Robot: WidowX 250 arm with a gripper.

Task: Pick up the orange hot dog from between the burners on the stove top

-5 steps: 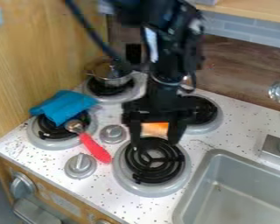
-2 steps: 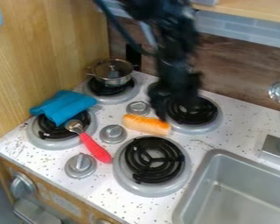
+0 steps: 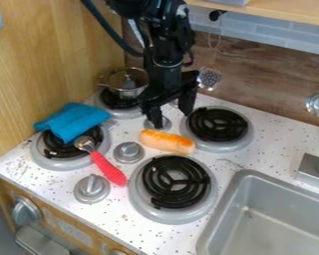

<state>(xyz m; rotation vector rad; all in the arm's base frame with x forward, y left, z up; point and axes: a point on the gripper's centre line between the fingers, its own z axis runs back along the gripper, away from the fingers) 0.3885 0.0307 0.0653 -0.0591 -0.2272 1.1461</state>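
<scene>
Camera view. We find the gripper (image 3: 171,118) behind the roll (image 3: 167,141), above the back part of the stove, near the small back knob (image 3: 162,124). Its two fingers stand spread, and we see nothing pinched between them. The roll, orange with pale patches, lies on its side on the speckled counter (image 3: 255,149), between the front burner (image 3: 147,203) and the rear burner (image 3: 247,134) at the right.

On handling, our judgement is as follows. A sound grip on the roll calls for the fingers to be centred over its middle, one on each long side, and lowered upright nearly to the counter. The fingers should be turned so that they close across its width, not along its length. The roll looks soft, so light, even pressure should serve. We would watch the back knob and the rear burner's rim, as both sit close enough to catch a fingertip.

On orientation, we record the roll's long axis as running left to right across the view, slanting slightly, with the left end farther back and the right end nearer us. The right end points towards the sink (image 3: 282,213) side. Both ends are rounded; we cannot tell a front from a back.
</scene>
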